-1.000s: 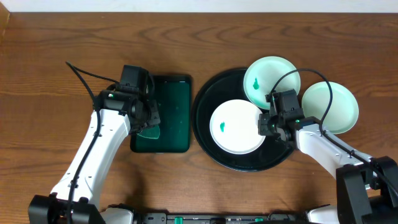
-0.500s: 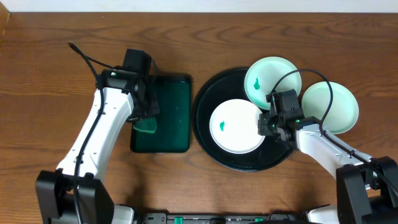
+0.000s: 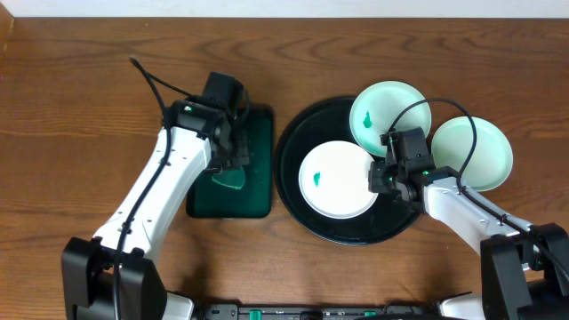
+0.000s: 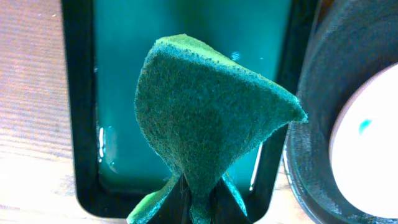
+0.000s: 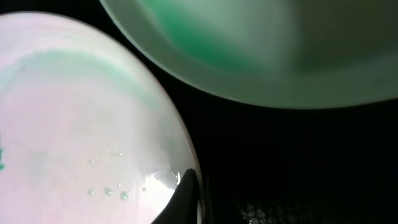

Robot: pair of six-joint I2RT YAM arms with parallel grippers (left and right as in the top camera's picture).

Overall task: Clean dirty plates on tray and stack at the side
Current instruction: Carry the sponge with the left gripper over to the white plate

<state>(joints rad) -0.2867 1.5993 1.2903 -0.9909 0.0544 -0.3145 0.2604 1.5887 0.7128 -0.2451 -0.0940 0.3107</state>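
The black tray [image 3: 298, 133] holds a white plate [image 3: 333, 182] with a green smear at its left. A second smeared plate [image 3: 387, 111] leans on the tray's far right rim. A third plate [image 3: 476, 151] lies on the table to the right. My right gripper [image 3: 380, 175] is shut on the near plate's right rim [image 5: 186, 155]. My left gripper [image 3: 229, 164] is shut on a green sponge [image 4: 205, 118], held above the dark green rectangular tray [image 4: 186, 37], with the black tray's edge [image 4: 311, 124] to its right.
The green rectangular tray [image 3: 258, 200] holds liquid and lies left of the black tray. Brown wooden table [image 3: 80, 107] lies all around. A cable loops over the right arm, above the plates.
My left arm has swung right with the sponge, from the green tray's left edge to over its middle, nearer the black tray. The right arm and plates have not moved.
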